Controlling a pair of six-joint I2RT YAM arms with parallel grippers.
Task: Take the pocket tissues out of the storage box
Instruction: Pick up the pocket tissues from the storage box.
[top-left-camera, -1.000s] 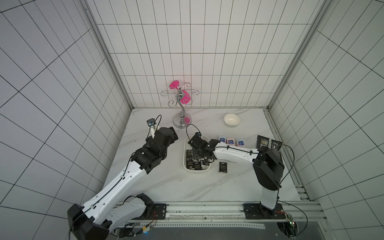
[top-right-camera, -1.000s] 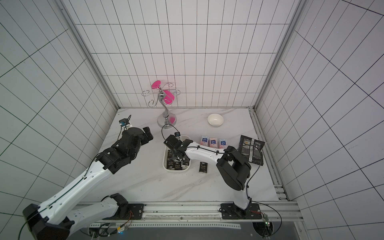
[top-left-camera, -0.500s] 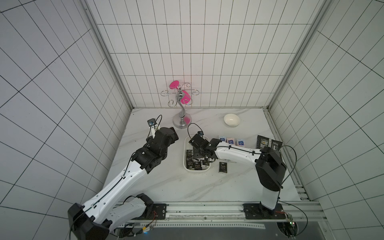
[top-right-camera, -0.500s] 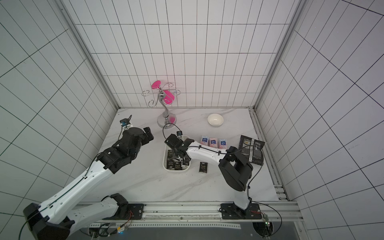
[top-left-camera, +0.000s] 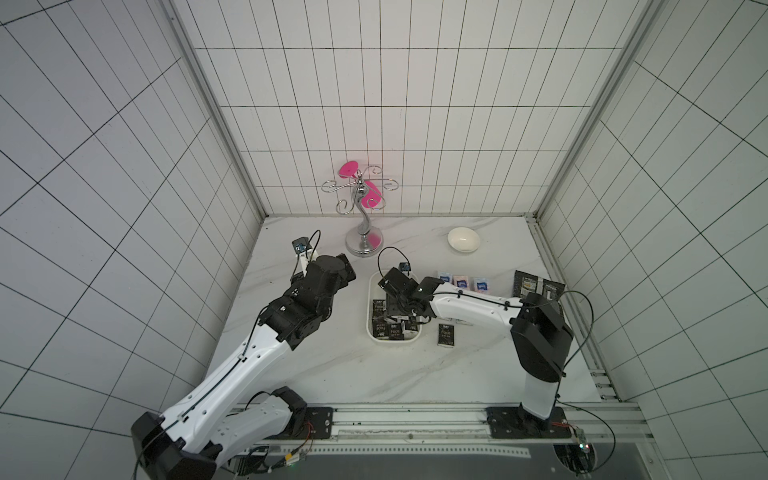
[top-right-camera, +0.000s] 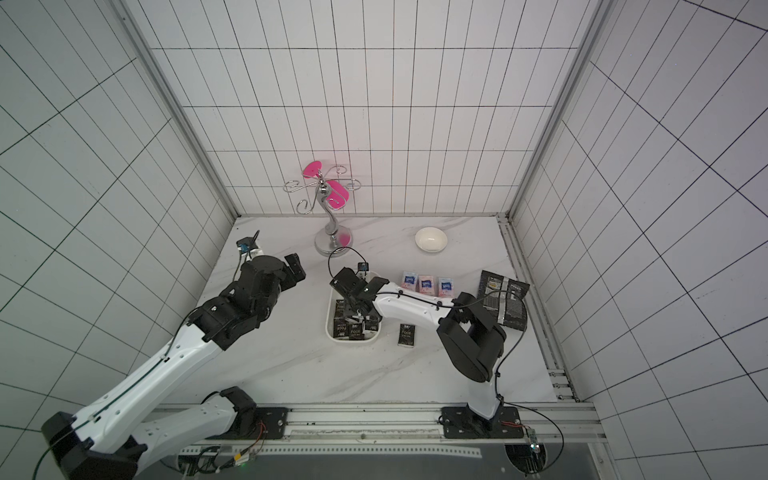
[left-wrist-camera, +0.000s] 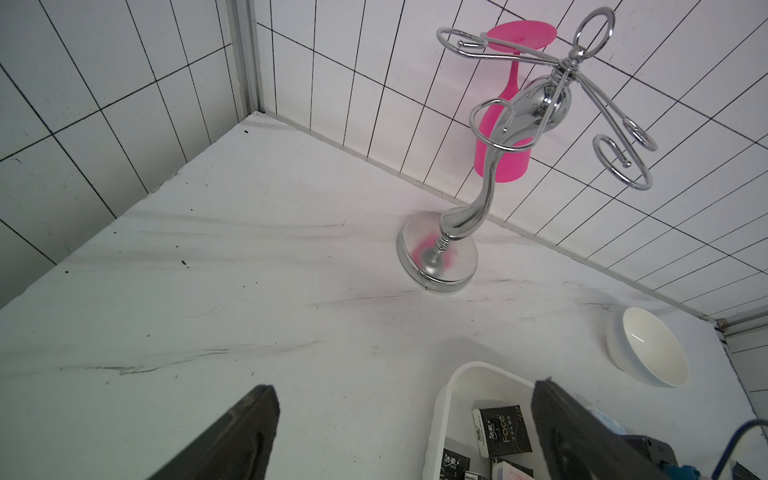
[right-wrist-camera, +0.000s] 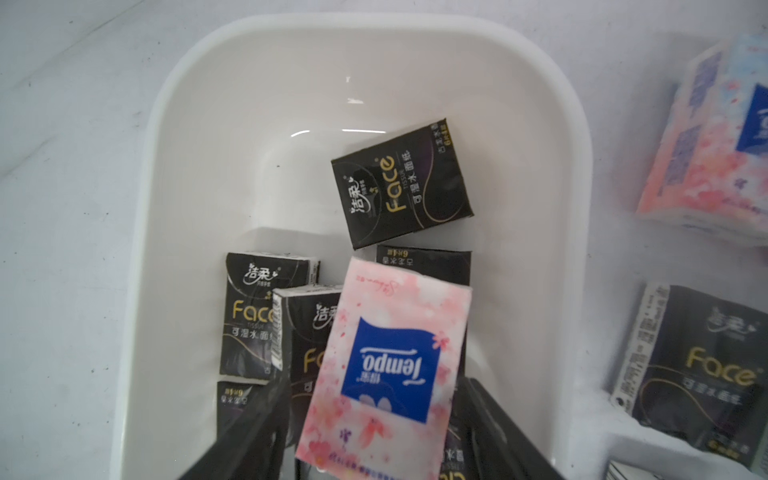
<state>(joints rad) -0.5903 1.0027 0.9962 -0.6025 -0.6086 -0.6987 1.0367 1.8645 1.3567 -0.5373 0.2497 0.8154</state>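
The storage box (right-wrist-camera: 149, 208) is a smooth, glossy white plastic tub with rounded corners and a rolled rim. It stands near the middle of the bench (top-left-camera: 332, 365), a white slab veined grey like marble. The pocket tissues inside it are flat, film-wrapped rectangles. The black packs (right-wrist-camera: 401, 183) are lettered "Face" in gold with "TISSUE" and Chinese characters, and most overlap at the end nearer the front edge. On top of them lies a pink pack (right-wrist-camera: 390, 365) with a blossom print and a blue panel reading "Tempo". The right gripper (right-wrist-camera: 376, 384) reaches into the tub, its dark fingers (right-wrist-camera: 257, 419) standing wide, one along each long edge of the pink pack; whether they press on it I cannot tell. Outside, black packs lie flat just beside the tub's right wall. Three pale packs (top-left-camera: 461, 281) with blue labels sit in a row toward the right edge, next to crinkled black foil pouches (top-left-camera: 525, 286). The left gripper (left-wrist-camera: 407, 436) hangs above the bench just left of the tub's far corner, fingers spread wide with nothing between them. By the back edge are a chrome scrolled-wire stand (left-wrist-camera: 436, 257) carrying an upturned pink glass (left-wrist-camera: 503, 137), and a round white bowl (left-wrist-camera: 648, 349). White tiles (top-left-camera: 374, 104) with dark grout line the walls.
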